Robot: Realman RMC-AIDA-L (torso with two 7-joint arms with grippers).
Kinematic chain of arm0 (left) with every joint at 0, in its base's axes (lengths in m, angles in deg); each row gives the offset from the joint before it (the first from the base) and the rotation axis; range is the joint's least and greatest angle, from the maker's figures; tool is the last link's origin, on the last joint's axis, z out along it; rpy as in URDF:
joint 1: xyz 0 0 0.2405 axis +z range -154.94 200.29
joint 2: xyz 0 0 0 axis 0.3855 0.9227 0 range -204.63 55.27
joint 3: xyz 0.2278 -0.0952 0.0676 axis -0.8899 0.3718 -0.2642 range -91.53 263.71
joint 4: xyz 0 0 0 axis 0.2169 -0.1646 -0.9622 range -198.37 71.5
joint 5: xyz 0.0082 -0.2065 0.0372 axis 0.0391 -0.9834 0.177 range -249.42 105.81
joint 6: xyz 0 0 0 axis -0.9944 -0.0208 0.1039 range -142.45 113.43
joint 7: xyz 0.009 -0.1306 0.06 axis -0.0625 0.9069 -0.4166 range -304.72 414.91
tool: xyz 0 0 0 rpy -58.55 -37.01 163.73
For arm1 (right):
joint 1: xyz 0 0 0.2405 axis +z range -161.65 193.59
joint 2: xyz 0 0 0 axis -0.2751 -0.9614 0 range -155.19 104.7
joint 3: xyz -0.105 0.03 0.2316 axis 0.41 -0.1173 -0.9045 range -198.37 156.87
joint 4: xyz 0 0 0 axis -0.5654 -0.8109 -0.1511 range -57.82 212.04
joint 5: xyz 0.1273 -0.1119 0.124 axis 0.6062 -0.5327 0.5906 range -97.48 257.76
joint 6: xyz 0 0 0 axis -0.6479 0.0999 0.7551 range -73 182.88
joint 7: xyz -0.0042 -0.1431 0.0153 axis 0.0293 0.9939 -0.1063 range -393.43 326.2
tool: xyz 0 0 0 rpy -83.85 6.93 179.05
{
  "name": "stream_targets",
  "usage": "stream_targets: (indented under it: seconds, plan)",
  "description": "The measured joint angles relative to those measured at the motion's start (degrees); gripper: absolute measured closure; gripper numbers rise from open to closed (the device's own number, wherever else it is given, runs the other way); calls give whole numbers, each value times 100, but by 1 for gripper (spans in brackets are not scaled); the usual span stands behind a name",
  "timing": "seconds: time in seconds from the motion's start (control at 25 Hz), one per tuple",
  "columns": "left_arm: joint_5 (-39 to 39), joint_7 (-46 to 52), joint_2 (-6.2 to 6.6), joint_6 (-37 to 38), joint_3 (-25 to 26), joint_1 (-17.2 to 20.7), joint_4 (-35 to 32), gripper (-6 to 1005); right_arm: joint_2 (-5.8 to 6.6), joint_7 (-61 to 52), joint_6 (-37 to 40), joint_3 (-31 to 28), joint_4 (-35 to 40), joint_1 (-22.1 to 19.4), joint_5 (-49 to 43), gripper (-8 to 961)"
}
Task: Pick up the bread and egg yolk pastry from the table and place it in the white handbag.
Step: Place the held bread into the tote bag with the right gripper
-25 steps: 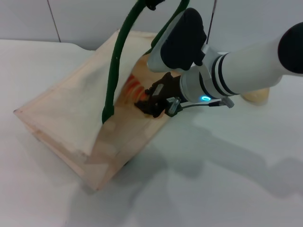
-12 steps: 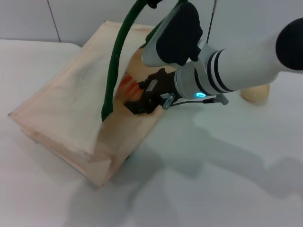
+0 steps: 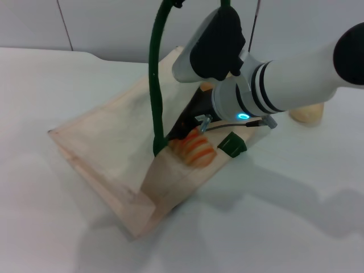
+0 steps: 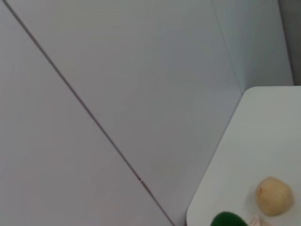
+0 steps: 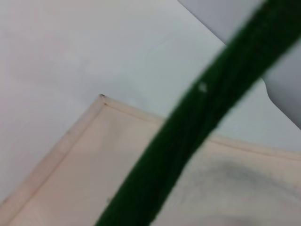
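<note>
Centre frame, the striped orange-and-tan bread loaf [image 3: 195,149] sits in the mouth of the cream fabric handbag [image 3: 114,142] with dark green rope handles, just below the right gripper [image 3: 196,116], whose finger state I cannot tell. The round pale-yellow egg yolk pastry [image 3: 306,113] lies on the white table [image 3: 296,199] at far right, well apart.

handbag [image 3: 108,148] swung round, bread [image 3: 195,149] (striped) exposed
</note>
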Motion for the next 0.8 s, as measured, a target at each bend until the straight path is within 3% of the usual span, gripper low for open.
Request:
stream_targets:
  seconds: [0.2, 0.44, 0.8]
  plan:
    - [205, 87, 0, 214, 45, 274, -46, 876, 56, -38, -62, -205, -33, -113, -132, 225]
    - [766, 420, 0, 513, 50, 501, -105, 877, 72, -56, -612, -1217, 29, -517, -940, 228]
    - [966, 570, 0, 702, 101, 692, -110, 878, 72, -34, -998, -1610, 388, -843, -1186, 235]
